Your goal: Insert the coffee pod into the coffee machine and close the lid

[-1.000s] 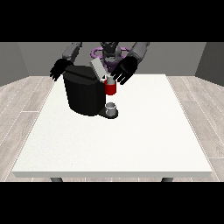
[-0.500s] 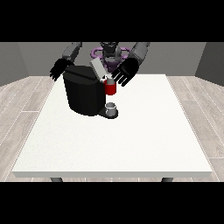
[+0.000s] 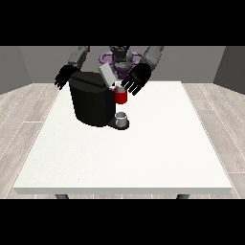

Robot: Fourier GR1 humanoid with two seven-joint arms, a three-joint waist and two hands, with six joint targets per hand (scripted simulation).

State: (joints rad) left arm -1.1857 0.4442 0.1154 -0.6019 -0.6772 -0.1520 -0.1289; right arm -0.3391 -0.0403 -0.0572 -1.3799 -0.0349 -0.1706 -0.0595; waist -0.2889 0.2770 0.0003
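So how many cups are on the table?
1. A small grey cup stands under the spout of the black coffee machine, on the white table. Another could be hidden behind the machine.

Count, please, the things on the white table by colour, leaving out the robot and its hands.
Black: 1, the coffee machine
Red: 1, the coffee pod
Grey: 2, the open lid and the small cup under the brew head
Total: 4
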